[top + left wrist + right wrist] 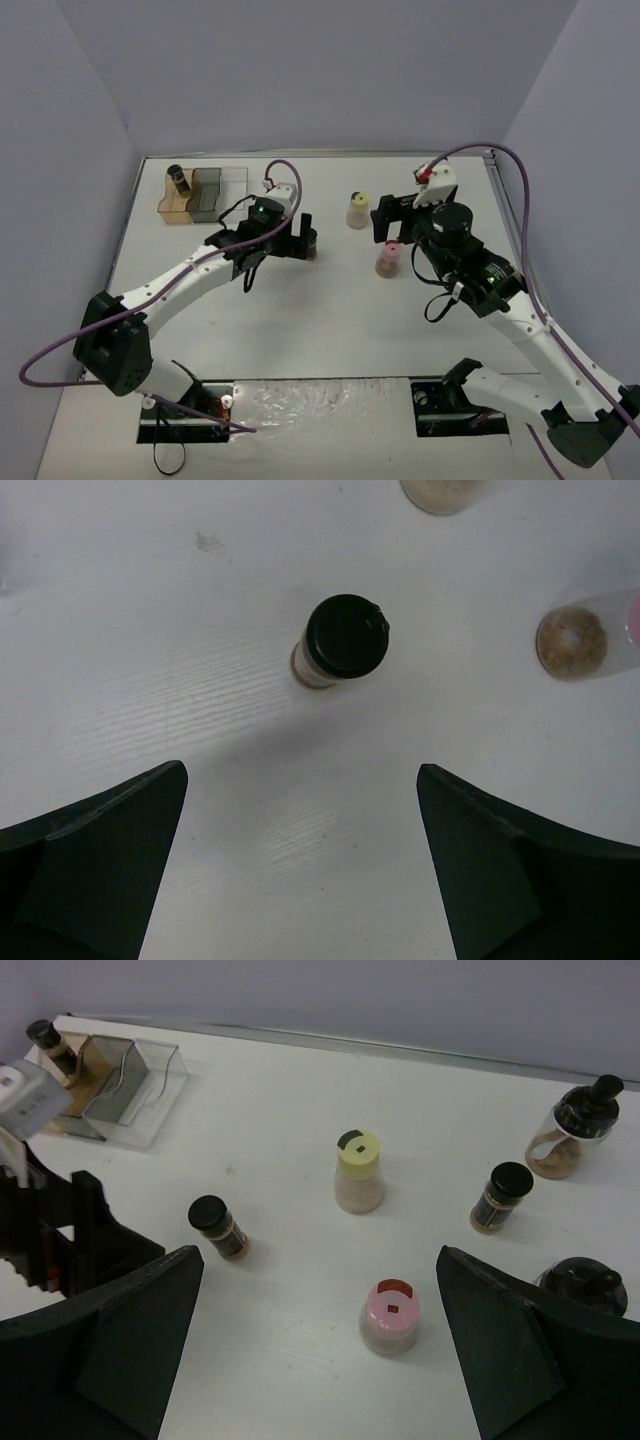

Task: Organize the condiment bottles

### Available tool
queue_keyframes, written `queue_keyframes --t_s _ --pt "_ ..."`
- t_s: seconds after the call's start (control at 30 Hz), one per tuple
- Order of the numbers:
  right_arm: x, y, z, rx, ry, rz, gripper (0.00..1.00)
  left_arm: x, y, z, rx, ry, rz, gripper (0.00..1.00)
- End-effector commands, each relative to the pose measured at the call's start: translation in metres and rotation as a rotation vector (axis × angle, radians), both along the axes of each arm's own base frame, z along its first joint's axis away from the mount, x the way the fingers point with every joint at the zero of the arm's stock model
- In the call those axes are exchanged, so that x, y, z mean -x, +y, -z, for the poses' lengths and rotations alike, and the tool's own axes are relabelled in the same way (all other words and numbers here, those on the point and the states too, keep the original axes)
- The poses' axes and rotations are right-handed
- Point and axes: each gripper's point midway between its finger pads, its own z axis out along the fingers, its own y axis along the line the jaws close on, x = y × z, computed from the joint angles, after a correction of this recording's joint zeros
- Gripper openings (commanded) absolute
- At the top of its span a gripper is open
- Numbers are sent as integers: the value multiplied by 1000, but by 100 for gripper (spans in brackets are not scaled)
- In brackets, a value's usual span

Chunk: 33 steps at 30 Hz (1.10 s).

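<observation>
A narrow dark black-capped bottle [309,243] [340,646] [218,1227] stands mid-table, just ahead of my open left gripper [296,236] [302,772], not between its fingers. My right gripper [392,226] [320,1255] is open and empty, above and behind the pink-capped bottle [389,260] [391,1317]. The yellow-capped bottle [357,210] [358,1171] stands farther back. In the right wrist view another dark bottle [500,1198] and two knob-capped bottles [575,1140] [586,1286] stand at the right. One dark bottle [180,180] [50,1045] sits in the tray's brown section.
The three-section tray [218,195] [130,1085] stands at the back left. My left arm [180,275] reaches across the left half of the table. My right arm [500,290] hides the table's right side in the top view. Walls enclose the table.
</observation>
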Motion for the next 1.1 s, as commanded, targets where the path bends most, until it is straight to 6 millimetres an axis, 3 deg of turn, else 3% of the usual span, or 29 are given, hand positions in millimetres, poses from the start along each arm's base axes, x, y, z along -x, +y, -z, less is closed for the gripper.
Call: queue_keyframes --t_s 0.0,0.2,0.43,0.6,0.7,0.77,0.83,0.97,1.03,1.07 --pt "9 -16 5 -16 6 51 100 -37 -25 -37 41 -145 -102 97" --pt "17 -24 11 -22 9 62 100 -58 -40 -12 -27 -140 -154 96" --pt "21 -25 22 -25 26 59 100 -71 -48 10 -51 -105 -185 84" --pt "22 -24 29 -22 40 53 100 -70 -51 17 -49 -88 -188 65" --pt "21 -25 30 -19 41 60 100 -69 -49 15 -48 -91 -192 47" --pt "21 -26 29 -16 37 59 100 -67 -47 10 -47 -90 -187 30" --pt "21 -26 30 -13 38 59 100 -65 -41 2 -52 -96 -195 20" --pt "20 -26 31 -5 39 62 100 -70 -8 -24 -55 -121 -250 14" --pt "20 -26 31 -3 39 60 100 -72 14 -42 -59 -142 -284 14" --pt "20 -26 30 -1 38 60 100 -78 35 -51 -70 -154 -320 14"
